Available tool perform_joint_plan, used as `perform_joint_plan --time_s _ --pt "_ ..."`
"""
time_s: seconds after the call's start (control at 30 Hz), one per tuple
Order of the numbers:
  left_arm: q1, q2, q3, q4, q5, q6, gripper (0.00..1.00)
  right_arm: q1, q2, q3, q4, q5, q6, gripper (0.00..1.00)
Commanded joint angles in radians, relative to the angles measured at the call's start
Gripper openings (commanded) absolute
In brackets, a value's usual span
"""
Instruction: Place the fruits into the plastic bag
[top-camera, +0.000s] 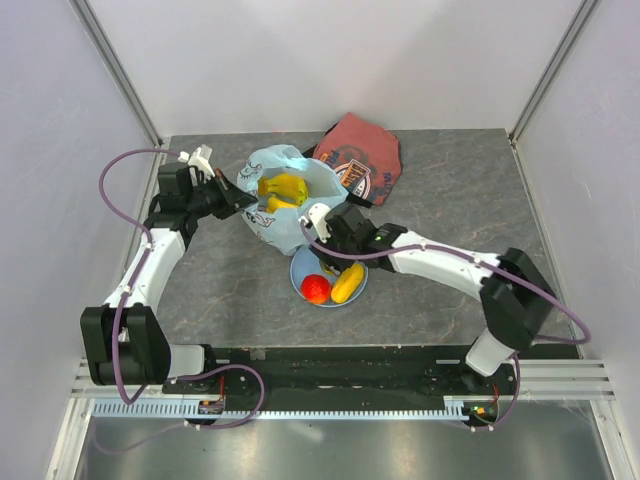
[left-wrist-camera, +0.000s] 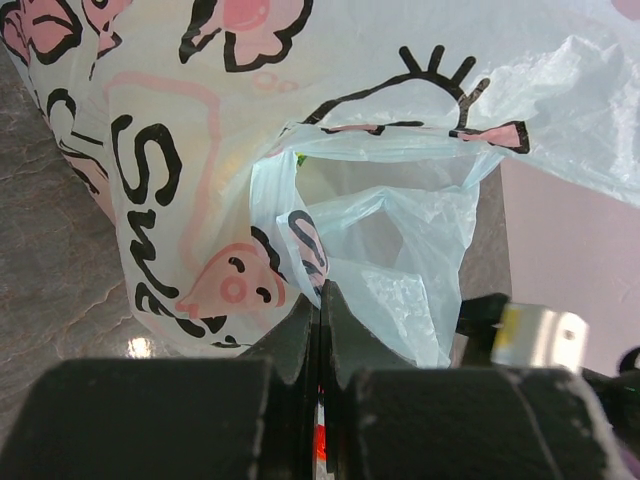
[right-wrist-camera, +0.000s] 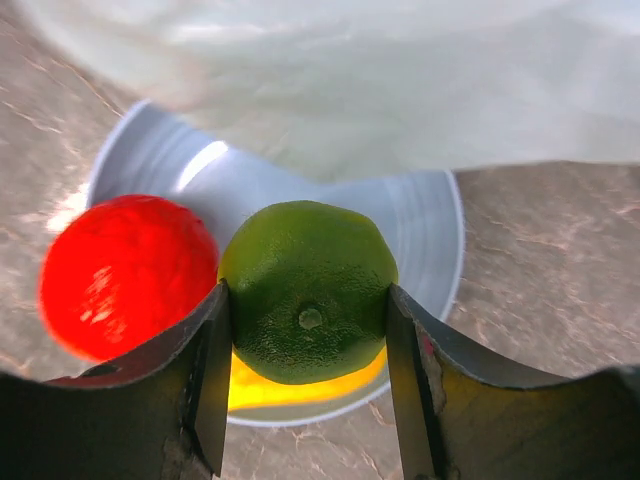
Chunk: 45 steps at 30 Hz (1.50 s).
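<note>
Green round fruit (right-wrist-camera: 300, 260) sits at the centre of the right wrist view, clamped between the right gripper (right-wrist-camera: 306, 300) fingers over a round light-blue plate (right-wrist-camera: 160, 150), with a red round fruit (right-wrist-camera: 125, 275) just left of it. Above the plate in the overhead view, the thin light-blue printed plastic bag (top-camera: 275, 228) holds yellow bananas (top-camera: 283, 188), its rim pinched in the closed left gripper (left-wrist-camera: 320, 300).

Round light-blue plate (right-wrist-camera: 170, 160) seen directly beneath right gripper (right-wrist-camera: 305, 305), rim showing ahead of jaws and out to both sides. Plate set on grey marbled table (right-wrist-camera: 560, 260). Folded dark-red printed cloth (top-camera: 365, 158) laid farther out than gripper, toward back, apart from plate. White walls (top-camera: 330, 60) stood around table. Metal rail (top-camera: 340, 400) fixed along near edge, well behind gripper.
</note>
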Motion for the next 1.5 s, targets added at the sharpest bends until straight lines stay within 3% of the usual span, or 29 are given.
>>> perform_joint_plan --time_s 0.0,0.2,0.23,0.37,0.6,0.83,0.93,1.1,1.47 --pt "-0.001 0.011 0.050 0.031 0.006 0.006 0.02 -0.006 -0.158 -0.054 0.079 -0.010 0.012 0.21" --pt "-0.003 0.030 0.053 0.037 0.013 0.003 0.02 -0.064 -0.310 -0.197 0.190 0.096 0.086 0.12" --pt "-0.003 0.033 0.055 0.037 0.011 0.001 0.02 -0.106 -0.328 -0.235 0.206 0.111 0.144 0.06" --pt "-0.001 0.025 0.053 0.038 0.010 0.001 0.02 -0.260 -0.413 -0.297 0.321 0.078 0.279 0.01" --pt "-0.001 0.018 0.052 0.038 0.011 -0.003 0.01 -0.366 -0.309 -0.099 0.345 -0.096 0.420 0.00" --pt "-0.001 -0.001 0.049 0.038 0.003 -0.017 0.01 -0.351 -0.184 0.136 0.449 -0.330 0.522 0.00" --pt "-0.003 -0.007 0.044 0.037 0.000 -0.020 0.02 -0.296 -0.112 0.231 0.367 -0.327 0.433 0.00" --pt "-0.001 -0.021 0.038 0.034 -0.003 -0.016 0.01 -0.247 0.046 0.363 0.236 -0.445 0.439 0.00" --pt "-0.003 -0.032 0.032 0.029 -0.001 -0.016 0.02 -0.205 0.112 0.412 0.177 -0.311 0.397 0.00"
